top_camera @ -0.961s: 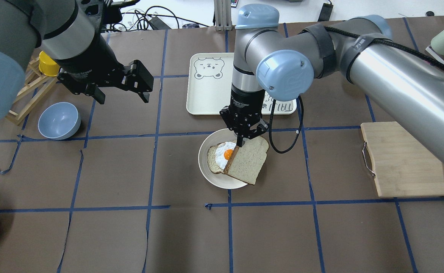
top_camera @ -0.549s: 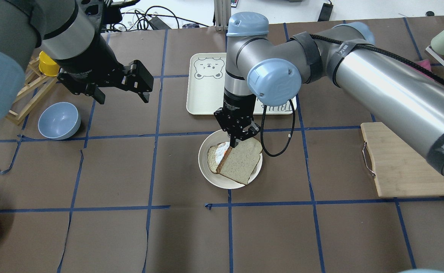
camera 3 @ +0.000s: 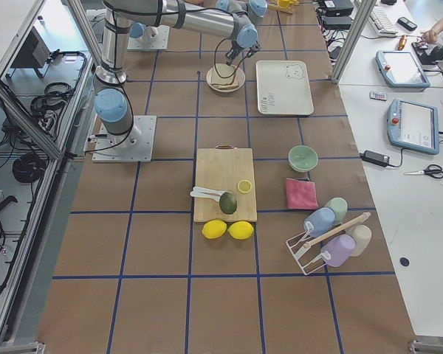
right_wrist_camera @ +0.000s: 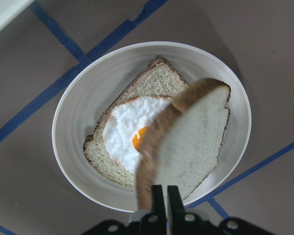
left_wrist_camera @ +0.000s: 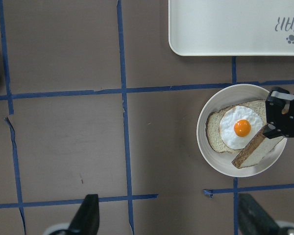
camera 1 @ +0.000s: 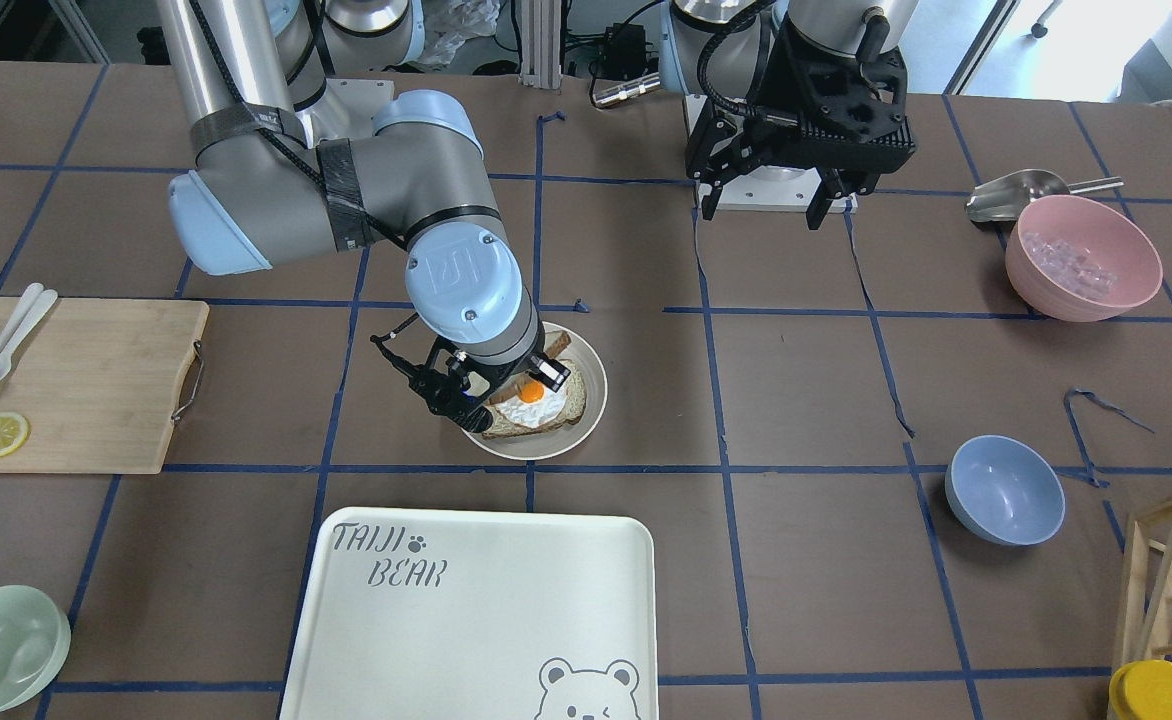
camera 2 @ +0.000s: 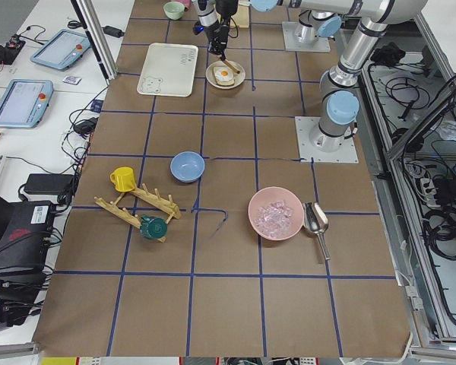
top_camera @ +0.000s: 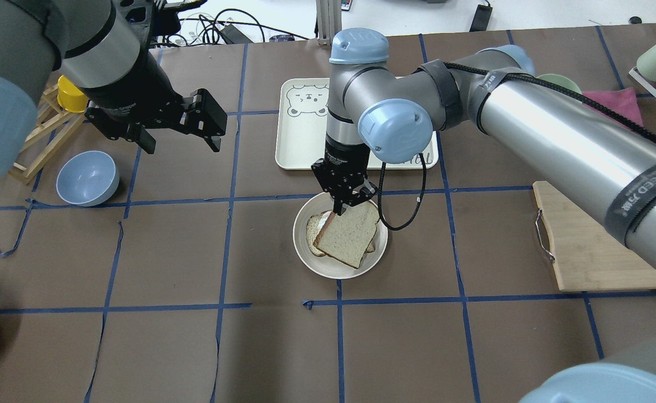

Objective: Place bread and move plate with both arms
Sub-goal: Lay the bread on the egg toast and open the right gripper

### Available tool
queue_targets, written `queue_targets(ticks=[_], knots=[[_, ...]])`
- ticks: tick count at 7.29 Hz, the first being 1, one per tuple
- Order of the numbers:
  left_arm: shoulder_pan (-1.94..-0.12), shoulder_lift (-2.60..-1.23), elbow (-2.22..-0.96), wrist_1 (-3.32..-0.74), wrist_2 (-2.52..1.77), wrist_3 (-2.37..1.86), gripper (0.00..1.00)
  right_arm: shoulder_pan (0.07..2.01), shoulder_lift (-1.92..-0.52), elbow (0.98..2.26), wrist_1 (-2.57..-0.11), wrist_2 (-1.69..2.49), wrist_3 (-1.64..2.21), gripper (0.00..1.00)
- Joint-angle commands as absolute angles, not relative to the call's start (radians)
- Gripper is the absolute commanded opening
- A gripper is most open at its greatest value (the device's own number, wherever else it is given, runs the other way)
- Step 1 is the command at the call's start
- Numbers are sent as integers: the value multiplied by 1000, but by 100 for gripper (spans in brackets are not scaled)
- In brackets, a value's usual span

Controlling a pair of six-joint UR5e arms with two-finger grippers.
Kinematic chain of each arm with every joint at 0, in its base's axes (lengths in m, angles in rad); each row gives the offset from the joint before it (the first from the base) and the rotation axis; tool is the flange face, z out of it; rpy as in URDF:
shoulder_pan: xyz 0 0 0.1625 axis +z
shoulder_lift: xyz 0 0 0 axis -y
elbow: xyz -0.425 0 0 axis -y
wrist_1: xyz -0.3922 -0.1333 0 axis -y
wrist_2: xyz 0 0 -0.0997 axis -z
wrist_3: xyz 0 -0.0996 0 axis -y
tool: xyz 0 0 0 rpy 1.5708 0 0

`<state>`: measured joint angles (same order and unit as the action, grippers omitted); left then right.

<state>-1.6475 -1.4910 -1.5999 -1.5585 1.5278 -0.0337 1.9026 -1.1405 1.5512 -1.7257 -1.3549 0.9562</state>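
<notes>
Work is being done by the right arm (top_camera: 557, 131) only, which is stretched in over the middle of the table, while the left arm (top_camera: 98, 50) is held well off to the plate's left. Next down in size, the bear-printed tray (top_camera: 300, 140) is left out of it, just beyond the plate (top_camera: 305, 258). On that plate a slice topped with a fried egg (left_wrist_camera: 240, 128) is laid flat. The bread (top_camera: 346, 235) is carried over it at a tilt. It's pinched by its square far edge, the one towards the tray, in the right gripper (top_camera: 339, 210), whose fingers are clamped tight on the crust. So the bit that matters: the slice hangs from the fingers back towards the robot, with its long axis along that line and the rounded end furthest from the grip. The egg is mostly covered from above but left peeking out on the left. Whether the low end is touching yet can't be told. A release or a lay-down is probably what's called for, with the slice tipped flat onto the egg. The left gripper (top_camera: 181, 144) is spread wide with nothing in it, clearly the farther of the two.
</notes>
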Motion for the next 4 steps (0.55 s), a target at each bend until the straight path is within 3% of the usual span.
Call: queue_targets(ticks=[1,3,4], knots=[[-1647,-1491,-1600,-1559,1528,-34,100,1908,-1138,1554,-1785,-1353,957,36],[-1647,-1491,-1600,-1559,1528,-34,100,1914,-1147,1546,-1801,-1371,925,42],[-1647,-1491,-1600,-1559,1528,-34,100,1898,-1181,1545,-1808,-1376,799,65]])
